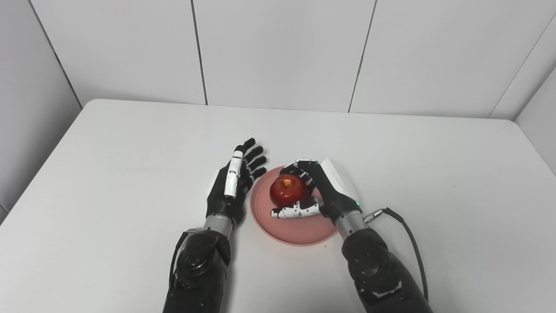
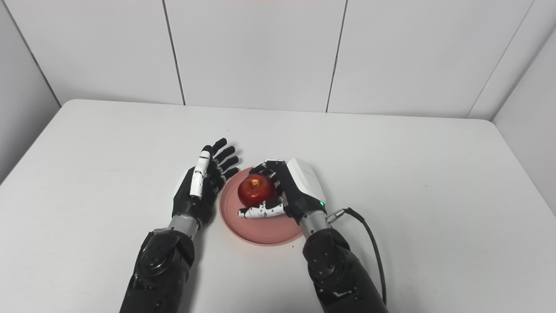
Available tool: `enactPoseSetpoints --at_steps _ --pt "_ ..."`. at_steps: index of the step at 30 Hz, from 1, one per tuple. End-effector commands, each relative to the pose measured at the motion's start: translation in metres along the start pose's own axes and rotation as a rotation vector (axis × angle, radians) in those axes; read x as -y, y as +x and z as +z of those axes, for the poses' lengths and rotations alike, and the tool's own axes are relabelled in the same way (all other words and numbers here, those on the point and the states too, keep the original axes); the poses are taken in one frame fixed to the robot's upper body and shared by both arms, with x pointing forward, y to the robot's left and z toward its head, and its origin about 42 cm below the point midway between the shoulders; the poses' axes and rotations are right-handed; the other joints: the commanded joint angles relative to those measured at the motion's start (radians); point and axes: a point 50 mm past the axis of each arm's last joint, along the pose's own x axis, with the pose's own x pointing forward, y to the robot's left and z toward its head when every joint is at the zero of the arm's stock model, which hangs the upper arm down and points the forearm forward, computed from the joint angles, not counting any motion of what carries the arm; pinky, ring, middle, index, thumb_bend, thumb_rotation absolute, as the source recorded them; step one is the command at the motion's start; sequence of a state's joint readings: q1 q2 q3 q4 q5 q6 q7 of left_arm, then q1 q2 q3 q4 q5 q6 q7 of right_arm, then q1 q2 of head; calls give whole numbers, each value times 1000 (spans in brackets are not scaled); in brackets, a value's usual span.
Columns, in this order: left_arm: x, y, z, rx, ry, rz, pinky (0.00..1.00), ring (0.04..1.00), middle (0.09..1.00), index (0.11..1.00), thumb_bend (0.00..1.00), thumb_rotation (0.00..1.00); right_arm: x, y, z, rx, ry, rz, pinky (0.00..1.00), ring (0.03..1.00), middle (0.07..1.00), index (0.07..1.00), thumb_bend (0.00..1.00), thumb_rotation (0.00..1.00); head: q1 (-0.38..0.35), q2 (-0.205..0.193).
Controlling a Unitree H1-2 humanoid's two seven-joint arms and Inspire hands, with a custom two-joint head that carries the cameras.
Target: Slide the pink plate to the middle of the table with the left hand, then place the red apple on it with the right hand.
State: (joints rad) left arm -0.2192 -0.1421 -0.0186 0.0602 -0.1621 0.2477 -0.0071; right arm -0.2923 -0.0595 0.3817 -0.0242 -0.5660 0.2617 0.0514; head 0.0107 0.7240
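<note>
A pink plate [image 1: 299,228] lies on the white table near its middle, a little toward me. The red apple [image 1: 286,191] rests on the plate's far half. My right hand [image 1: 323,189] is wrapped around the apple, fingers over its far side and thumb along its near side. My left hand [image 1: 234,180] stands open just left of the plate, fingers stretched out and pointing away, its edge next to the plate's rim.
The white table [image 1: 130,152] runs to a rounded far edge against white wall panels [image 1: 282,52]. A black cable [image 1: 404,230] loops off my right wrist onto the table to the right.
</note>
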Motion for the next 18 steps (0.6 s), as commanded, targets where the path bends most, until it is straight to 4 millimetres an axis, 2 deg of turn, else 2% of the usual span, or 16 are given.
enactPoseSetpoints --at_steps 1,15,18 --pt "4 3 4 0 1 1 848 863 877 868 366 1000 7 8 15 76 -18 -30 336 413 444 518 525 0 0 2" --pt "6 2 5 0 7 -1 841 859 874 867 372 1000 8 7 12 64 -63 -23 345 424 457 524 526 0 1 5" --pt "6 3 5 1 6 -1 847 864 877 870 368 1000 9 6 13 61 -82 -24 378 472 472 516 528 2 1 4"
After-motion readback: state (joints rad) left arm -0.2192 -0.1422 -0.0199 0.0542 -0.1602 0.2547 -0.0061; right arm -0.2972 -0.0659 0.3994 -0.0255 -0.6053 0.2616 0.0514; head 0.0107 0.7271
